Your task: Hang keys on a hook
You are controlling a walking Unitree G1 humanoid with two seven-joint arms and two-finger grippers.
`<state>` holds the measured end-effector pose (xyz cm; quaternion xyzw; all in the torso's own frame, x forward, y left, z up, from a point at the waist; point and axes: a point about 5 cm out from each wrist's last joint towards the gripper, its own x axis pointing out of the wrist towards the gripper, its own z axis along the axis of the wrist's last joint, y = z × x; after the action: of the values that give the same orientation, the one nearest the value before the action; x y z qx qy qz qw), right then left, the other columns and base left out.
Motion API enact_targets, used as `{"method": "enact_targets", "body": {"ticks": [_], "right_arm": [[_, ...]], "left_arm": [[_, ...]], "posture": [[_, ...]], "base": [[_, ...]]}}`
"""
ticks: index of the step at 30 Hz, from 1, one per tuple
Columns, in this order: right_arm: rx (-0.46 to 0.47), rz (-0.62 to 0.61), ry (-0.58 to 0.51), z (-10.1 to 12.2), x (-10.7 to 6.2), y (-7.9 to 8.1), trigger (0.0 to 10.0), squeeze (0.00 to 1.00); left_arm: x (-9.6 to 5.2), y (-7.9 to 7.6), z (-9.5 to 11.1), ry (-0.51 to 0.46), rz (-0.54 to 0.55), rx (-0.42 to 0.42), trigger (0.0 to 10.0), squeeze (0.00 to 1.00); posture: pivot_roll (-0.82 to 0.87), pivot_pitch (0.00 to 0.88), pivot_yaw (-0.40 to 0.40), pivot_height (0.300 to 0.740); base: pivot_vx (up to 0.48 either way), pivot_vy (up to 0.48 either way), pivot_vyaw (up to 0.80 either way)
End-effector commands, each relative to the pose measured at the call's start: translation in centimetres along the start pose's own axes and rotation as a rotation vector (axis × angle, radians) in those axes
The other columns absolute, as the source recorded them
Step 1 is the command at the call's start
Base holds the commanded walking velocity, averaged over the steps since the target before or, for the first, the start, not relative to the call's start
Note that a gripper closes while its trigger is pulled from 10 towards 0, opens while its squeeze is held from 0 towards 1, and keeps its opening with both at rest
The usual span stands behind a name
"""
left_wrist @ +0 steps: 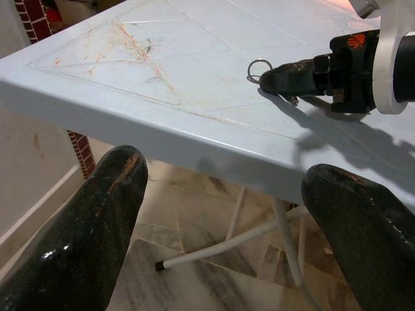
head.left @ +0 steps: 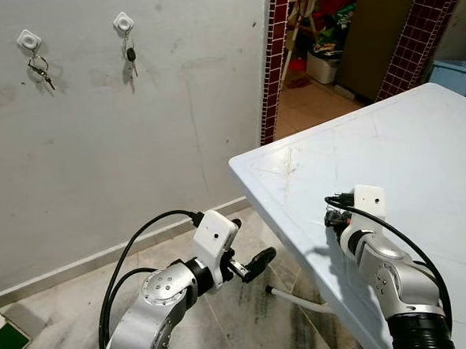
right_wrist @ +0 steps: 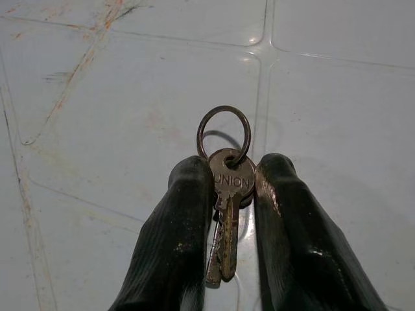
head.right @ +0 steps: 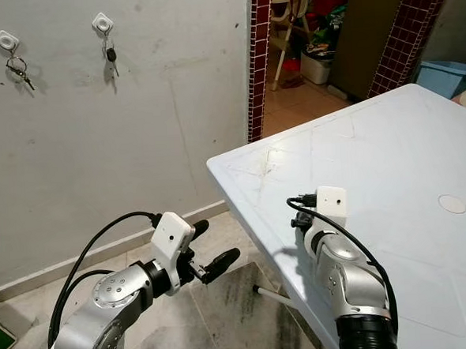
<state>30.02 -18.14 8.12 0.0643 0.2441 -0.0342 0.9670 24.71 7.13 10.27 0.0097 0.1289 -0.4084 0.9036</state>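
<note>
My right gripper (right_wrist: 235,166) is shut on a small bunch of keys (right_wrist: 228,178) marked UNION, just above the pale blue table (head.left: 421,147) near its left corner. The key ring (left_wrist: 250,67) sticks out past the fingertips. My left gripper (head.right: 211,243) hangs open and holds nothing, high over the floor beside the table's edge. On the grey wall up at the left are two white hooks (head.left: 28,38) (head.left: 123,23). A set of keys hangs from each of them (head.left: 41,73) (head.left: 131,56).
A doorway framed in maroon tiles (head.left: 277,61) opens to the right of the wall, with clutter in the room behind. White table legs (head.left: 300,298) cross the marble floor under the table. A green box (head.left: 2,347) lies at the lower left, and a blue bin (head.left: 456,74) stands behind the table.
</note>
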Motion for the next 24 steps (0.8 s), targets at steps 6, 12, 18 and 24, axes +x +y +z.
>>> {"method": "enact_targets", "body": {"ticks": [6, 12, 18, 24], "right_arm": [[0.013, 0.069, -0.113, 1.8, -0.3, 0.8, 0.0, 0.0], [0.014, 0.135, -0.214, 3.4, -0.6, 1.8, 0.0, 0.0], [-0.001, 0.159, -0.244, 3.7, -0.6, 2.2, 0.0, 0.0], [-0.178, 0.147, -0.265, 4.0, -0.5, 1.6, 10.0, 0.0]], "left_arm": [[0.1, 0.5, 0.3, -0.009, 0.024, 0.013, 10.0, 0.0], [-0.3, 1.2, 0.7, -0.041, 0.108, 0.015, 10.0, 0.0], [-0.7, 1.9, 0.9, -0.066, 0.179, -0.01, 10.0, 0.0], [-0.7, 2.0, 0.9, -0.063, 0.18, -0.007, 10.0, 0.0]], "posture": [[-0.02, 0.0, -0.01, 0.74], [-0.02, 0.0, -0.007, 0.74], [-0.01, 0.0, -0.008, 0.74], [-0.01, 0.0, -0.005, 0.74]], "base": [[0.0, 0.0, 0.0], [0.0, 0.0, 0.0], [0.0, 0.0, 0.0], [0.0, 0.0, 0.0]]}}
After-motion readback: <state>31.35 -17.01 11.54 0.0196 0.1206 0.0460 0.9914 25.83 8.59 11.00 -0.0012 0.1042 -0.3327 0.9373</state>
